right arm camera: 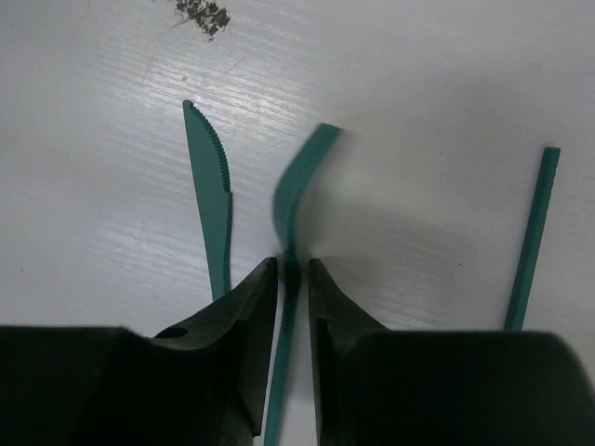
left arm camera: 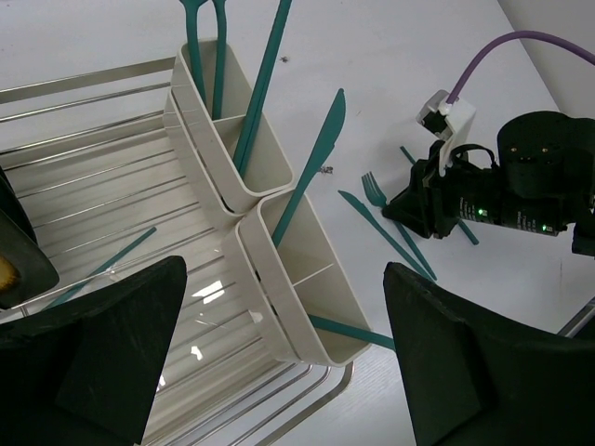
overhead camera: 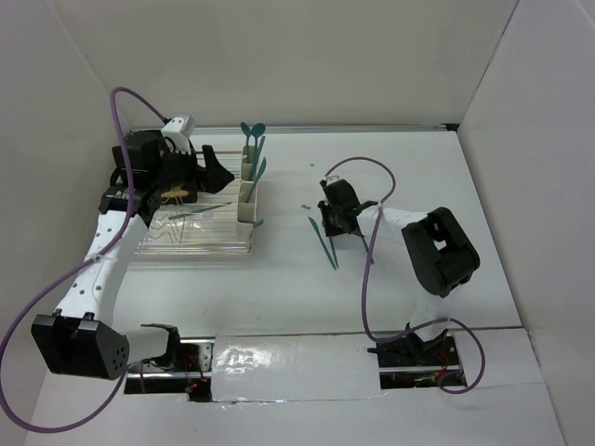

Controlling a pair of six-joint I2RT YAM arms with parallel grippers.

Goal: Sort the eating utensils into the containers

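Where the wire dish rack [left arm camera: 84, 177] meets the open worktop [left arm camera: 390, 65], two cream-white containers [overhead camera: 244, 209] stand end to end against the rack's edge. In the farther container [left arm camera: 200, 111] two teal utensils [left arm camera: 192, 42] stand upright in one compartment and a longer handle [left arm camera: 265, 84] leans in the next. The nearer container [left arm camera: 321, 283] holds a knife [left arm camera: 321, 149] tilted blade-up, and another teal piece [left arm camera: 351, 333] pokes out at its foot. One more teal utensil [left arm camera: 107, 268] lies inside the rack, near a dark plate [left arm camera: 19, 251]. The left jaws hang over the rack spread wide, their dark fingers [left arm camera: 93, 353] well apart and grasping nothing. The right jaws are down at the worktop, narrowed to a slit around the handle of a blurred teal utensil [right arm camera: 290, 200]; whether they are clenched on it I cannot tell. A serrated knife [right arm camera: 212, 186] lies just beside it on one side and a bare handle [right arm camera: 532, 232] on the other. The worktop is white, walled by plain white panels [overhead camera: 279, 56], with a dark speck of debris [right arm camera: 203, 11].
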